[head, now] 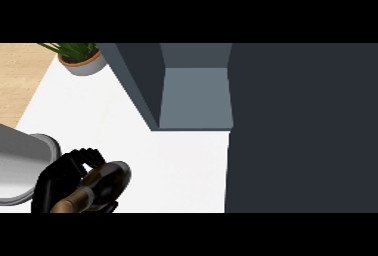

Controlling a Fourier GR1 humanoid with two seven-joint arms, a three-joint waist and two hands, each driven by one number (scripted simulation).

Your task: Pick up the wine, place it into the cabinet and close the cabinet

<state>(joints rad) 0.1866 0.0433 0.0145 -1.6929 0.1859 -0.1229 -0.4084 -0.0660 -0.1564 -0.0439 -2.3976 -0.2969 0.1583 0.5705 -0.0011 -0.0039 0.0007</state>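
A brown wine bottle [105, 181] lies tilted in my left hand [60, 176] at the lower left, just above the white counter [181, 167]. The hand's fingers curl over the bottle from the left and hide part of it. A grey, rimmed metal object stands at the left edge. The cabinet [196, 97] stands open up and to the right of the hand; its grey-blue inner floor shows with nothing on it. Its dark door [303, 130] fills the right side of the view. My right hand does not show.
A potted plant [81, 57] stands at the counter's far left corner, beside the cabinet's left wall [136, 85]. Wooden floor [18, 75] lies beyond the counter's left edge. White counter stretches between the hand and the cabinet's front.
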